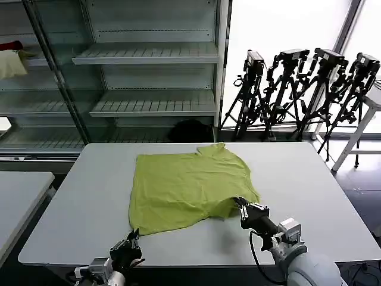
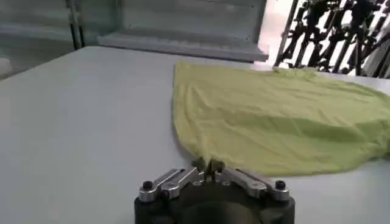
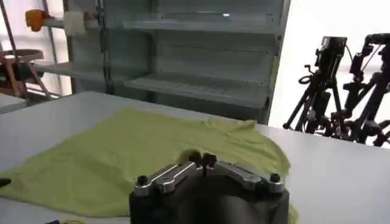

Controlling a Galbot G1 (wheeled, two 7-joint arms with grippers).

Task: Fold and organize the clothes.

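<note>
Right gripper, lower centre-right of the head view, has its fingers together, pinching the near right edge of the lime-green short-sleeved thin-fabric shirt. Left gripper, bottom left, sits fingers together on the shirt's near left corner, pinching it. Shirt lies flat mid-frame on the white table. Judgement: both should lift evenly for a straight fold.

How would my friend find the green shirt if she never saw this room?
Look at the big white table in front of the glass shelves. The lime-green shirt lies spread in its middle, collar toward the right. It is the table's one bright cloth, between the left gripper and right gripper.
</note>
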